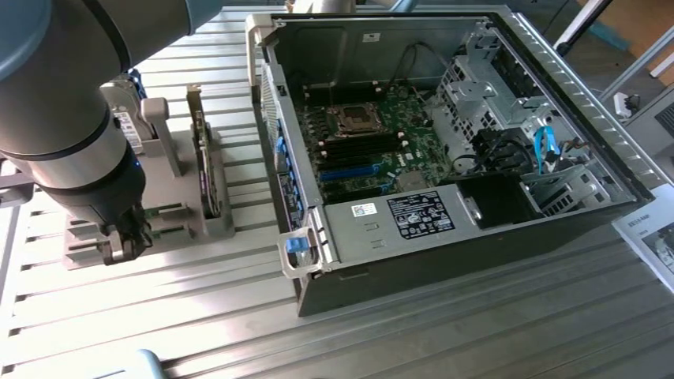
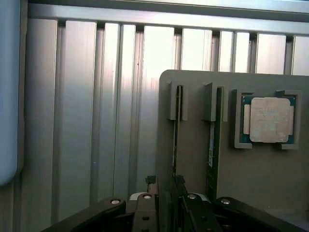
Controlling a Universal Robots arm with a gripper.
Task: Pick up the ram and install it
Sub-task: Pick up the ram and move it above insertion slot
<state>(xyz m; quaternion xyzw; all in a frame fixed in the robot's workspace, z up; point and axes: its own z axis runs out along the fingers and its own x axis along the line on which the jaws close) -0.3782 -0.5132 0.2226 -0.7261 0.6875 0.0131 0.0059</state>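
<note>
Gripper (image 2: 165, 183) low over the edge of the grey holder (image 2: 193, 82). Its fingers (image 2: 150, 186) stand apart with a modest gap and nothing is visibly clamped between them.

The gap sits at the nearer slot (image 2: 176, 116), where a thin dark edge runs. It is probably the ram, but I cannot tell for sure.

Another stick (image 2: 211, 145) stands edge-on in the next slot over, on the side toward the CPU (image 2: 268, 120), with its white label strip just visible. It is near the gripper but not between the fingers.

The ram's long axis runs along the slot, away from the wrist. The fingers would close across its thin faces, so the line-up looks right in angle but slightly off sideways.

Beyond lies the slatted aluminium table (image 2: 96, 121). In the exterior view, an expansion card (image 1: 198, 150) stands upright in the same holder. The open computer case (image 1: 589, 87) lies well apart at that view's right, motherboard (image 1: 368, 142) exposed.
</note>
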